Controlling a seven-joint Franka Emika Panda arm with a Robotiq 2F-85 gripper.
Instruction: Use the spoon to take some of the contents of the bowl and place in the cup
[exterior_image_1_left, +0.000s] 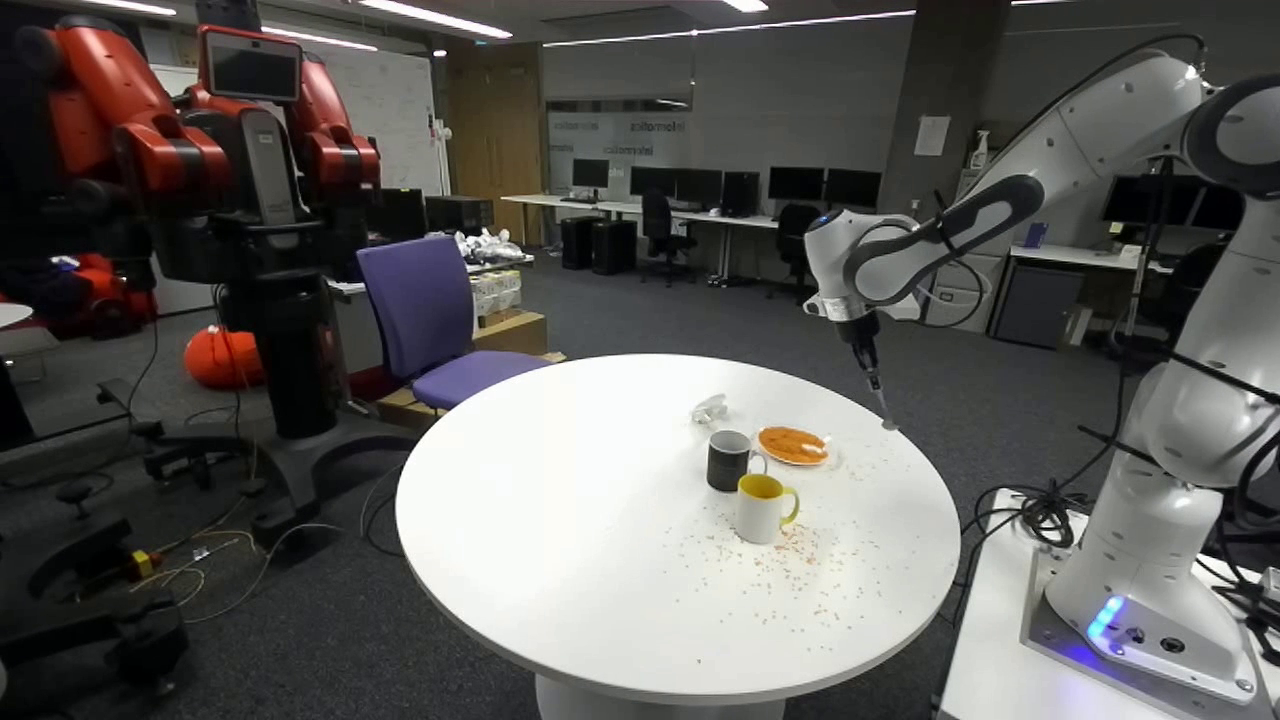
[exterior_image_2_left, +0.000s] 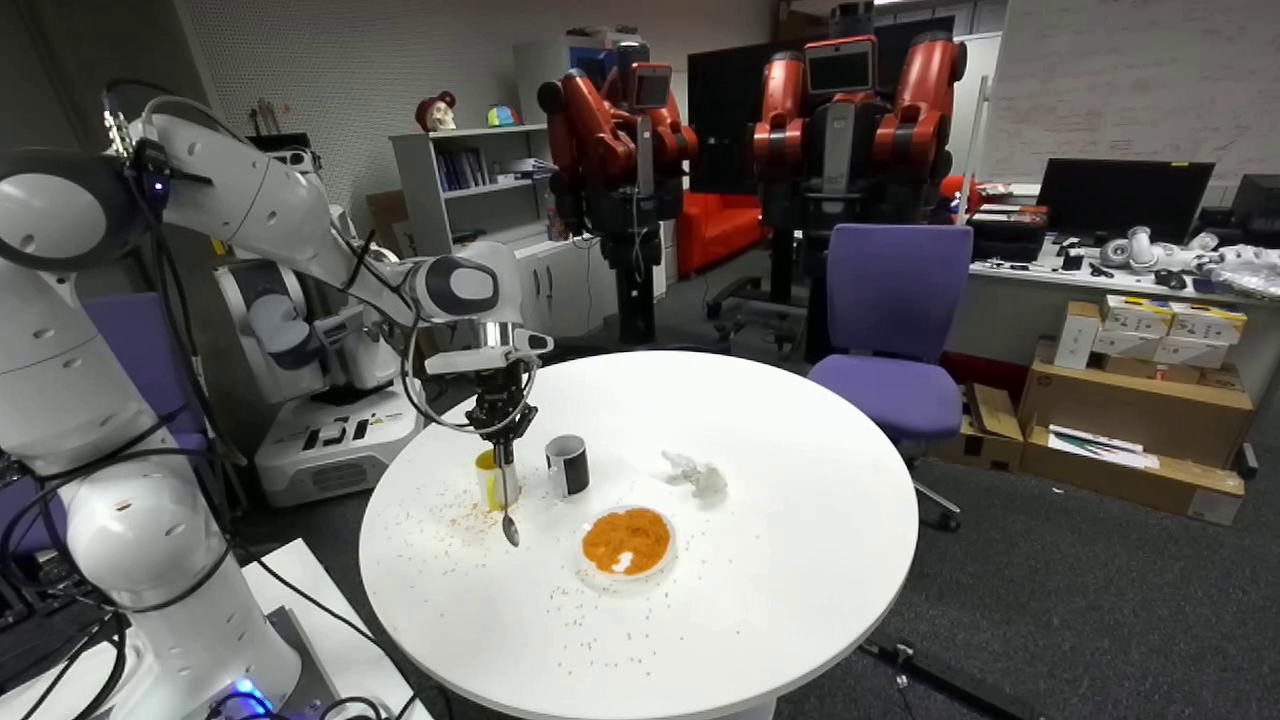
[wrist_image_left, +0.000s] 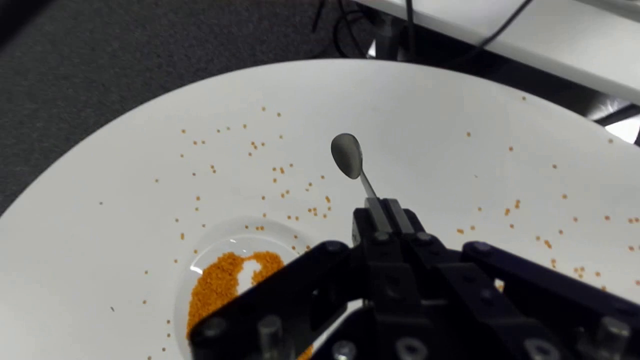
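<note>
Across the table (exterior_image_1_left: 560, 480) lie stray grains (wrist_image_left: 282, 170); your claw (wrist_image_left: 383, 201) pinches the spoon (wrist_image_left: 347, 156), which could twist loose if pressed hard into the bowl (wrist_image_left: 220, 245).

Arm (exterior_image_1_left: 1110, 130) white, smooth, rounded in both exterior views; dark grey trim (exterior_image_1_left: 1022, 195). Elbow (exterior_image_2_left: 60, 212) dark grey round paler disc. Black strap (exterior_image_1_left: 1225, 378) below; pale grey cable (exterior_image_2_left: 440, 420) looping at wrist (exterior_image_2_left: 505, 265). Base (exterior_image_1_left: 1140, 590) white, blue light (exterior_image_1_left: 1104, 616), dark round fittings (exterior_image_1_left: 1172, 645) right of it. Gripper (wrist_image_left: 389, 215) black, jointed bars, silvery screws (wrist_image_left: 344, 350), grey fingertips (wrist_image_left: 378, 217).
</note>
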